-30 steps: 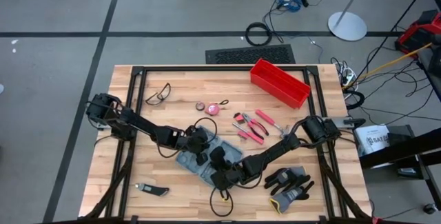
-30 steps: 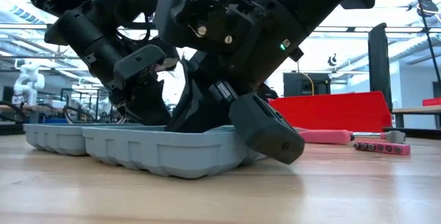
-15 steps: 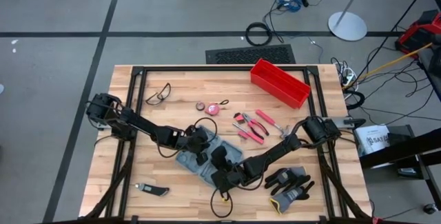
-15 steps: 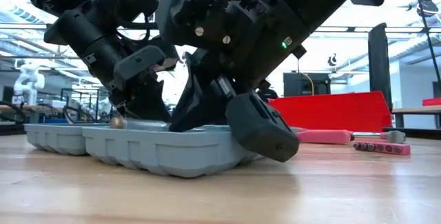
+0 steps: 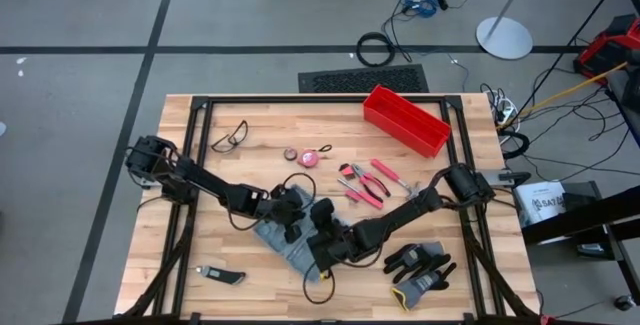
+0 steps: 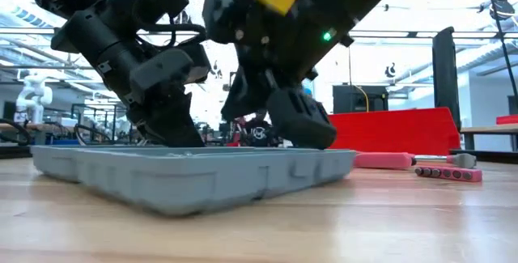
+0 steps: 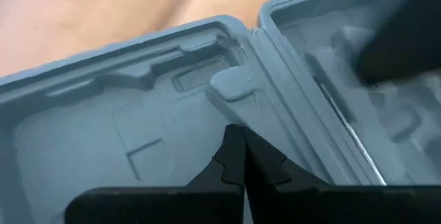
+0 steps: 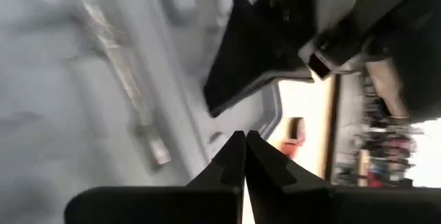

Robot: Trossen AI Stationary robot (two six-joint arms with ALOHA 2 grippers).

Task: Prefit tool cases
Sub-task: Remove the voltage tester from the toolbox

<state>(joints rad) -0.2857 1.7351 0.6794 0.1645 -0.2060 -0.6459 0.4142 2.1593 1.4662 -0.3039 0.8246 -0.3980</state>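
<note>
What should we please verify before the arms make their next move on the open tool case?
1. Tool case lies open on the table: ok.
2. Left gripper shut, over the moulded inside beside the hinge: ok.
3. Right gripper shut, above the case: ok.
4. Case flat on the table: ok, its near edge rests on the table in the low view.
5. Pliers and red bin apart from the case: ok.
6. Slots empty: cannot tell.

tool case (image 5: 290,243) mid-table, bin (image 5: 405,121) behind, gloves (image 5: 420,270) right
</note>
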